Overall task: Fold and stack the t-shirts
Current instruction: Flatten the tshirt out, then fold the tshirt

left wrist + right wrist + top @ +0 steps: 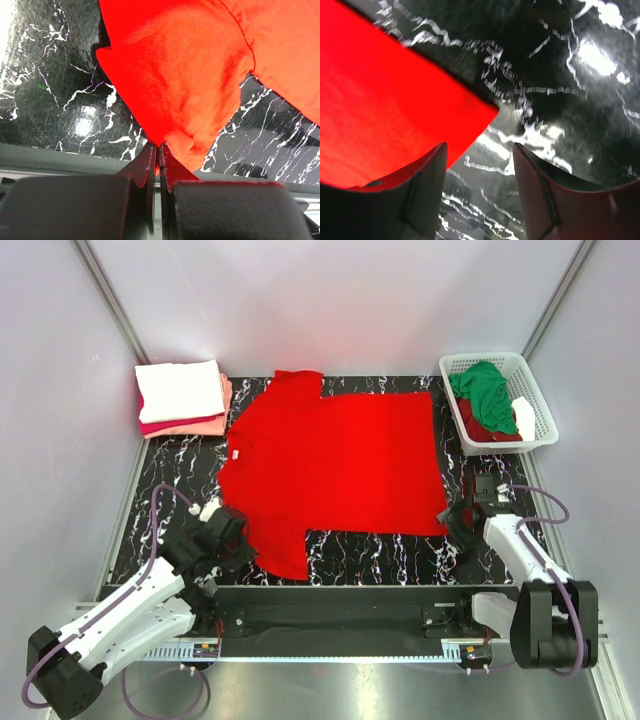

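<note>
A black tabletop (400, 555) veined in white was enclosed on three sides by plain pale walls (330, 300), joined at the far corners by metal posts (108, 295). Bright glare (592, 57) was reflected off its glossy surface; a metal ledge (330, 690) was seen along the near edge.

The left end effector (159, 152) pinches a fold of the bright red t-shirt (185, 75) above the black marbled table (50, 95).

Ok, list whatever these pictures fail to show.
Top view: pink shirts in the stack, covered by the white shirt; only edges show.
Top view: dark red shirt in the basket, mostly under the green shirt.
Right wrist view: red shirt cut off by the frame; only one corner shows.
</note>
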Action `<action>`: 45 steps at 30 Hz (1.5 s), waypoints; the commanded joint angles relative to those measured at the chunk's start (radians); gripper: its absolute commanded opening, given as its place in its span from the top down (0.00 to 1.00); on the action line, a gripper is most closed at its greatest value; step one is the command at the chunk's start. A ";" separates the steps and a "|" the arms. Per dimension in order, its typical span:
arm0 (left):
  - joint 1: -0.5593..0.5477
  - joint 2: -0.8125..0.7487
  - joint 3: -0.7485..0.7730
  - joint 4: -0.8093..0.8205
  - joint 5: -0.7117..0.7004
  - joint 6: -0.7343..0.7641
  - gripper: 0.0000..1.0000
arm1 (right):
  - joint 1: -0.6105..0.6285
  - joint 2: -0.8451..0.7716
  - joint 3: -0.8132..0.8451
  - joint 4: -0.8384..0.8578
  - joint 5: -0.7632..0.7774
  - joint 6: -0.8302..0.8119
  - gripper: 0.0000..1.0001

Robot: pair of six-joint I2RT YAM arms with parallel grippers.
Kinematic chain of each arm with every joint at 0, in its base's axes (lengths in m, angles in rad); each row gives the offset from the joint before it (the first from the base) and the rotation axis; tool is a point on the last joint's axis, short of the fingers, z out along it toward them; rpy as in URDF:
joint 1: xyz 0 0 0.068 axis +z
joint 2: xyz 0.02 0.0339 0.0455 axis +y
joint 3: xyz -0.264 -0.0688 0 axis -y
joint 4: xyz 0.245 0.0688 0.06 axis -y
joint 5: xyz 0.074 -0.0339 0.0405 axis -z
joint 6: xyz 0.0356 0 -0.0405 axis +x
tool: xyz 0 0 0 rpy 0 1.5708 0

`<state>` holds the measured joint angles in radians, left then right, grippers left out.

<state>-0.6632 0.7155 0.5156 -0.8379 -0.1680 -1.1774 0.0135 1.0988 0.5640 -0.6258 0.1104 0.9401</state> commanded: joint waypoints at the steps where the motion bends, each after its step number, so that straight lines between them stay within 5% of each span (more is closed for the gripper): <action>1: 0.002 -0.007 0.037 -0.001 -0.045 0.012 1.00 | -0.050 0.076 0.000 0.101 -0.054 -0.046 0.39; 11: 0.004 0.001 0.043 -0.003 -0.056 0.007 1.00 | -0.104 0.226 -0.003 0.181 -0.170 -0.092 0.63; 16: 0.004 -0.002 0.083 -0.047 -0.073 0.012 1.00 | -0.109 0.168 -0.004 0.158 -0.166 -0.101 1.00; 34: 0.004 -0.053 0.265 -0.271 0.038 0.066 1.00 | -0.110 -0.287 0.033 -0.198 -0.258 -0.107 1.00; 45: 0.134 0.511 0.751 -0.227 0.061 0.469 1.00 | -0.109 -0.030 0.246 -0.075 -0.247 -0.138 1.00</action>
<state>-0.5613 1.1805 1.1481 -1.0973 -0.1257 -0.8494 -0.0925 1.0191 0.7227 -0.7719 -0.1261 0.8295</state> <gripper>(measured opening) 0.030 0.018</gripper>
